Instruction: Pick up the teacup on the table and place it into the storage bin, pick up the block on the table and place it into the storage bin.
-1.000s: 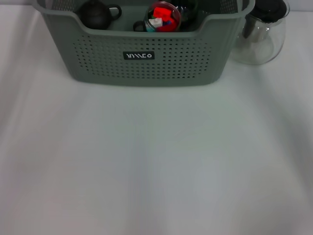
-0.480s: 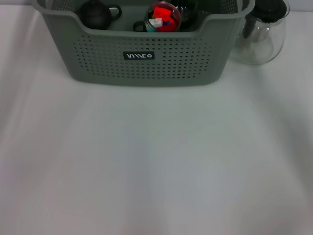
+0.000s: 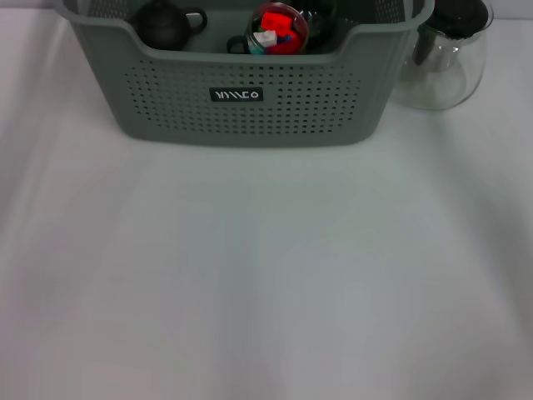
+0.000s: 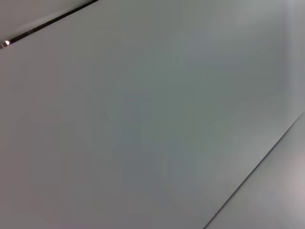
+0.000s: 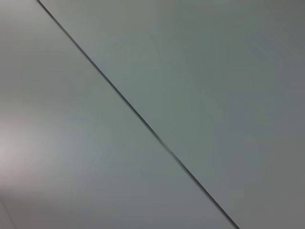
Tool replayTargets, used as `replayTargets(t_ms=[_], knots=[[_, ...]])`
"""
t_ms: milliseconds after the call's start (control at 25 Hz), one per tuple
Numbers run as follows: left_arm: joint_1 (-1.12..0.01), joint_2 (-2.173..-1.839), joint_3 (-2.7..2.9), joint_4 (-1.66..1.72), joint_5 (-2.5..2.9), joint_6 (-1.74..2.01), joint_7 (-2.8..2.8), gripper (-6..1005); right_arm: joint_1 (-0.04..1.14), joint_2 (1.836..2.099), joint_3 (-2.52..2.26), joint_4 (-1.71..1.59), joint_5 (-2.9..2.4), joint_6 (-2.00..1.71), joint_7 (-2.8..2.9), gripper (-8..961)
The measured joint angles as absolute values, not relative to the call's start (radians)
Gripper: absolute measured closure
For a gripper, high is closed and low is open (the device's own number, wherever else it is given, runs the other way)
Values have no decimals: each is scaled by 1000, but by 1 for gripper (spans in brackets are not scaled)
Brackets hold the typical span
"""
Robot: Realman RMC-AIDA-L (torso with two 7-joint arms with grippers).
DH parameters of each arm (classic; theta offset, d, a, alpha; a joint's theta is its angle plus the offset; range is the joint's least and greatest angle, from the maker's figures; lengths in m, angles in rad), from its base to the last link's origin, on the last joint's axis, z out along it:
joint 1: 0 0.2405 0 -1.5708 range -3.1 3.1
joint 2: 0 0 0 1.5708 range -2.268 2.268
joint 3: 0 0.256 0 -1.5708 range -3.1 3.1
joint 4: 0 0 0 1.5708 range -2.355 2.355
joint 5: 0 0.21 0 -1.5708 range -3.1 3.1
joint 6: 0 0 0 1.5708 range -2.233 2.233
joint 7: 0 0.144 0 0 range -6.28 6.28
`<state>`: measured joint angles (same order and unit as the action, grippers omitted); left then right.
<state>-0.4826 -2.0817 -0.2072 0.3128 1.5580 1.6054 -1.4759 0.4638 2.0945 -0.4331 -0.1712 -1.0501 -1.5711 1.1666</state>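
Storage bin (image 3: 241,92) stands at the far edge of the table (image 3: 266,275), upright, label facing the robot. Inside it, a dark rounded teacup (image 3: 164,23) with a handle sits toward the robot's left. A clear cup holding red and other coloured blocks (image 3: 277,27) sits near the middle. A glass pot (image 3: 441,58) with a black lid stands just beside the bin, on the robot's right.

Neither gripper appears in any view. Both wrist cameras show only plain pale surfaces crossed by a dark line, so jaw state cannot be told and no position relative to the jaws can be given.

Nothing has changed over the last second: contents and bin are unmoved. Judgement: both placements appear complete, with both arms withdrawn.
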Motion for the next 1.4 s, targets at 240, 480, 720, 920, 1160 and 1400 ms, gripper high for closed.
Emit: replayTargets(t_ms=[240, 480, 720, 920, 1160, 1400], knots=[[-483, -2082, -207, 313, 1558, 1606, -1476, 152, 464, 2095, -433, -171, -1050, -1572, 1167, 89], [-483, -2082, -207, 313, 1558, 1606, -1475, 152, 464, 2095, -433, -171, -1050, -1572, 1167, 89], [-483, -2082, -207, 313, 1558, 1606, -1475, 152, 464, 2095, -433, -171, -1050, -1572, 1167, 89], [-483, -2082, -207, 313, 1558, 1606, -1475, 152, 464, 2094, -433, -171, -1050, -1572, 1167, 89], [-483, -2082, -207, 313, 1558, 1606, -1475, 152, 464, 2094, -433, -171, -1050, -1572, 1167, 89], [-483, -2082, -207, 313, 1558, 1606, -1475, 152, 464, 2095, -433, -171, -1050, -1572, 1167, 89]])
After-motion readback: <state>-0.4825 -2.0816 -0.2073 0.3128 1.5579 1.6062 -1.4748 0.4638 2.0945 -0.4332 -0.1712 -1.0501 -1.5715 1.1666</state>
